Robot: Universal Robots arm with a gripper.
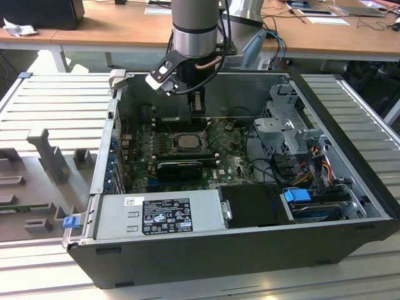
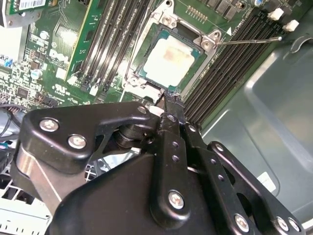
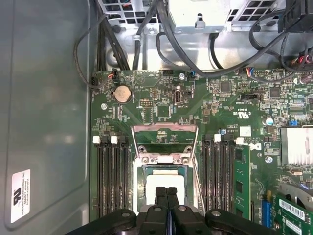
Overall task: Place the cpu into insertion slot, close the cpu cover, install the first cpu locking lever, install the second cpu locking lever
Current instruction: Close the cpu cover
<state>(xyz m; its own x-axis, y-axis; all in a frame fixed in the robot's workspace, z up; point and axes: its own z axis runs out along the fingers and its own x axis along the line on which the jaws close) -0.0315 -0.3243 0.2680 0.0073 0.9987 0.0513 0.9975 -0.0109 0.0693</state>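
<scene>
The cpu (image 2: 168, 61) lies flat in the insertion slot (image 2: 142, 84) on the green motherboard, its pale metal top facing up. In the first wrist view, the cpu (image 3: 164, 180) shows partly behind the fingertips. The cpu cover (image 3: 165, 132) is swung open and tilts back from its hinge, off the chip. A thin wire locking lever (image 2: 249, 40) sticks out sideways from the socket, unlatched. My gripper (image 3: 166, 195) hovers just over the near edge of the socket, fingers pressed together with nothing between them. In the exterior view, the gripper (image 1: 197, 105) hangs inside the case above the cpu (image 1: 185, 140).
Black memory slots (image 3: 111, 176) flank the socket on both sides. A green card (image 3: 240, 181) and a heatsink (image 3: 297, 144) stand near it. Cables (image 3: 146, 34) run along the board's edge. The power supply (image 1: 159, 215) and drive cage (image 1: 287, 134) fill the case's other corners.
</scene>
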